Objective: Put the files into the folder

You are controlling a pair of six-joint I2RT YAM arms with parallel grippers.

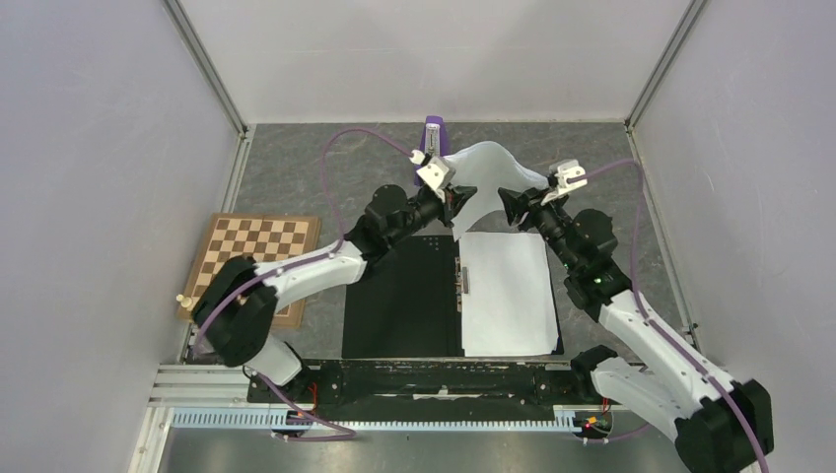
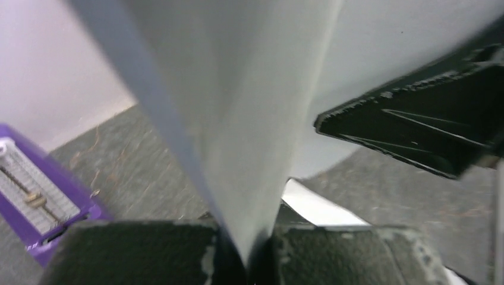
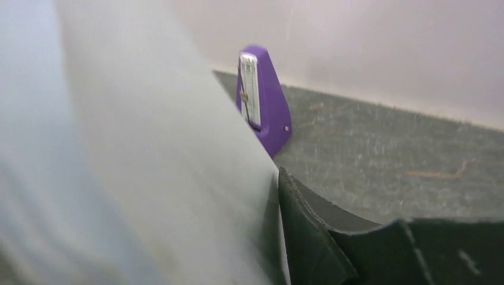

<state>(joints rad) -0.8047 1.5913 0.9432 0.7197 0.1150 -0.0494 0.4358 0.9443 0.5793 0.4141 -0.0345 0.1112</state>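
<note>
With one sheet [image 1: 506, 293] already lying on the right half of the open folder [image 1: 399, 296], we held a second sheet [image 1: 488, 177] aloft above its far edge, left fingers [image 2: 148, 252] clenched on it and right fingers [image 3: 356, 252] opening, not yet laid in.

- The top camera looks down from high up, far enough away to see the whole table [image 1: 296, 168].
- Both wrist cameras sit very close to one lifted white sheet [image 2: 249, 119], and both see the purple metronome [image 3: 270, 110] too.
</note>
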